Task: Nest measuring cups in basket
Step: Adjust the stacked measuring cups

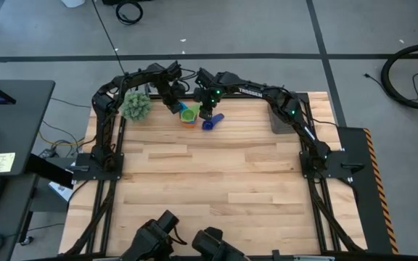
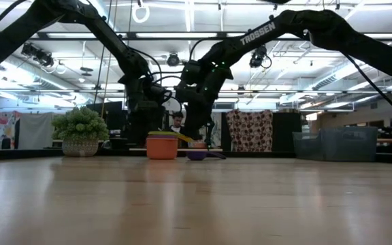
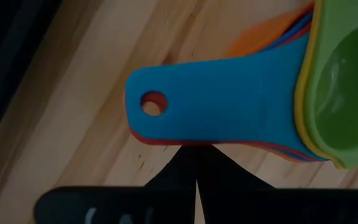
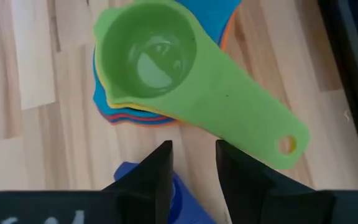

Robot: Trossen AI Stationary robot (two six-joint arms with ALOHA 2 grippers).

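Observation:
Several measuring cups are nested in a stack [image 1: 188,114] on the wooden table near its far edge, an orange cup [image 2: 162,147] at the bottom and a green cup [image 4: 146,55] on top. The green cup's handle [image 4: 253,124] points a different way from the light blue handle [image 3: 216,106] below it. A dark blue cup [image 1: 211,122] lies on the table just right of the stack. My left gripper [image 1: 175,104] is shut beside the stacked handles. My right gripper [image 1: 207,113] hangs open over the dark blue cup [image 4: 135,177]. The basket [image 1: 279,121] stands at the far right. My left gripper [image 3: 196,154], its fingers shut and pointing steeply down, has its tips right at the side edge of the stacked handles [image 3: 166,140], about halfway along them. I cannot tell whether they touch that edge. The stack stands on the table.
A fuzzy green plant ball [image 1: 136,106] sits left of the stack at the far left. The black arm frames run along the table's left and right sides. Bare wood [image 1: 216,181] fills the middle and near part of the table.

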